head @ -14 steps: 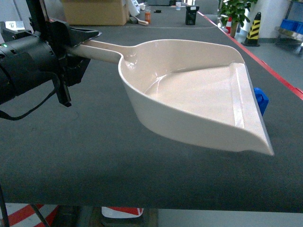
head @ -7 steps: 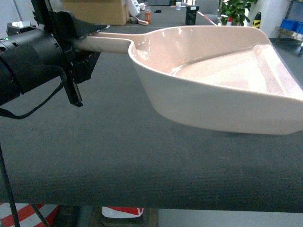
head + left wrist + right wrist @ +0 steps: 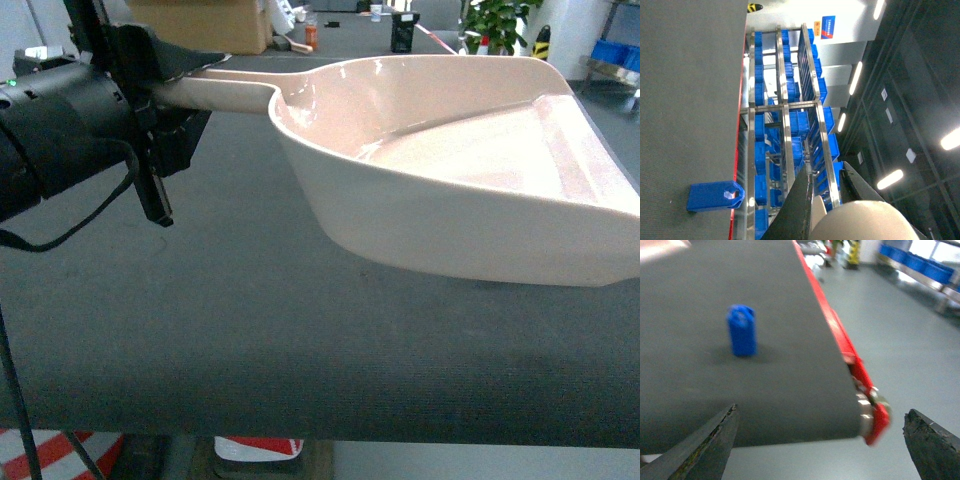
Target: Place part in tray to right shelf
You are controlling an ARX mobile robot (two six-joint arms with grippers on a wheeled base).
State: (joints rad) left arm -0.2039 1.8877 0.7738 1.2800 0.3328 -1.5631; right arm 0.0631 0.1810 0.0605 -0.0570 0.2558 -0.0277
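My left fingers (image 3: 185, 85) are clamped on the tray (image 3: 450, 170) handle, holding the scoop clear of the desk (image 3: 250, 330) with its wide mouth pointing right. My right fingers (image 3: 820, 440) are spread wide and empty. The part (image 3: 742, 330) stands upright on the desk near the red edge, handle loop on top, ahead and a little left of my right fingers. I judge the right arm the nearer one to lift it into the tray.
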